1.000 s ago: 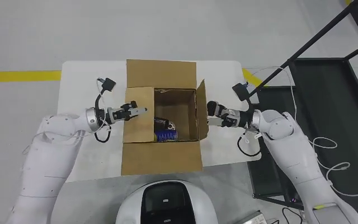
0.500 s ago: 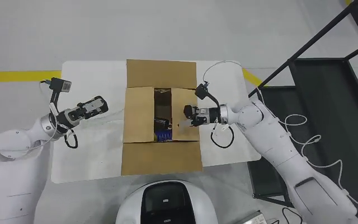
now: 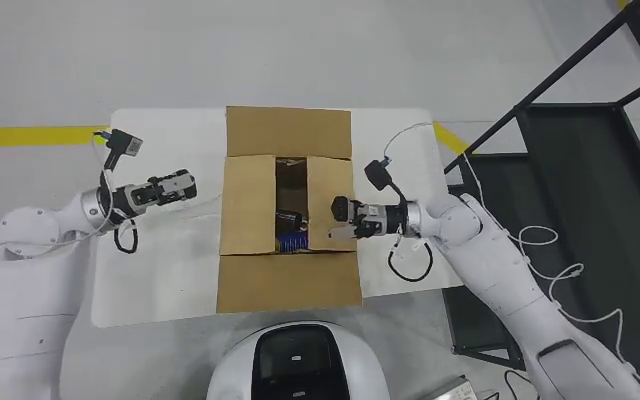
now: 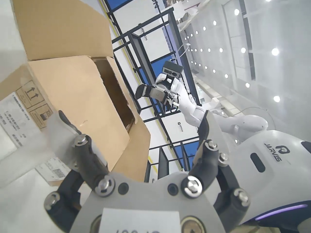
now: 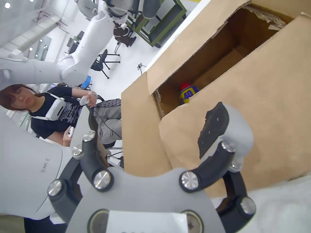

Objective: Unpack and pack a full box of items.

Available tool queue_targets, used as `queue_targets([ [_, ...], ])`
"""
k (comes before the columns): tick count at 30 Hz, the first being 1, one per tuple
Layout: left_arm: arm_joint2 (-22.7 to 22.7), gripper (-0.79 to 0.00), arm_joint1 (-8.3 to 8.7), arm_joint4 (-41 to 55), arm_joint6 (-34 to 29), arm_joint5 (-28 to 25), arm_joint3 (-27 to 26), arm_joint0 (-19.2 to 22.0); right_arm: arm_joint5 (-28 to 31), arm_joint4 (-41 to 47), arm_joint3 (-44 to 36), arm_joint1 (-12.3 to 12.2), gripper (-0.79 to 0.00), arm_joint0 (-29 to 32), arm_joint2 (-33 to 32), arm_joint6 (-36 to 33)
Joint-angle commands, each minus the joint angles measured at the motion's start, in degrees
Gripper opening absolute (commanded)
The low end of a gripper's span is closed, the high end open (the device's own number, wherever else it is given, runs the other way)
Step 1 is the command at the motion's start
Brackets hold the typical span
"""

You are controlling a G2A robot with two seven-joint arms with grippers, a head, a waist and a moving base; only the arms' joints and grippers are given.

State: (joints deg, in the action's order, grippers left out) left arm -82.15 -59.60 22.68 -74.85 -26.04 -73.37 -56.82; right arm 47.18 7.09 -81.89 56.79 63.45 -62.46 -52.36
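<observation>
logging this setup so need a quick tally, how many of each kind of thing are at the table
table: 1
cardboard box: 1
spray can: 1, inside the box
black item: 1, beside the can
pincers: 2, left pincer and right pincer, both open
total: 6; more may lie hidden in the box

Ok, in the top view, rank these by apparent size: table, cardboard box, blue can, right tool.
1. table, largest.
2. cardboard box.
3. right tool.
4. blue can, partly hidden by a box flap.
</observation>
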Motion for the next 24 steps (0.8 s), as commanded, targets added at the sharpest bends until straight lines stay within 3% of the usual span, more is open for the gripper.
queue_targets([
  [1,2.6,0.0,-0.54,2.7,-1.3,0.6,5.1,4.4,0.6,2.1,-1.7,-0.9,0.0,3.7,-2.6,-0.5],
  [7,8.5,0.0,-2.35,2.0,2.3,-4.2,17.1,13.9,-0.3,3.0,-7.2,-2.5,0.0,12.0,-8.0,0.9],
  [11,11.6,0.0,-3.73,3.1,5.8,-4.9,23.6,17.9,-1.8,0.6,-10.0,-3.1,0.0,15.2,-10.1,2.1],
  [24,11.8,0.0,-3.84,3.4,5.7,-4.9,23.9,18.1,-2.6,-1.6,-10.8,-3.1,0.0,15.7,-10.4,3.1],
])
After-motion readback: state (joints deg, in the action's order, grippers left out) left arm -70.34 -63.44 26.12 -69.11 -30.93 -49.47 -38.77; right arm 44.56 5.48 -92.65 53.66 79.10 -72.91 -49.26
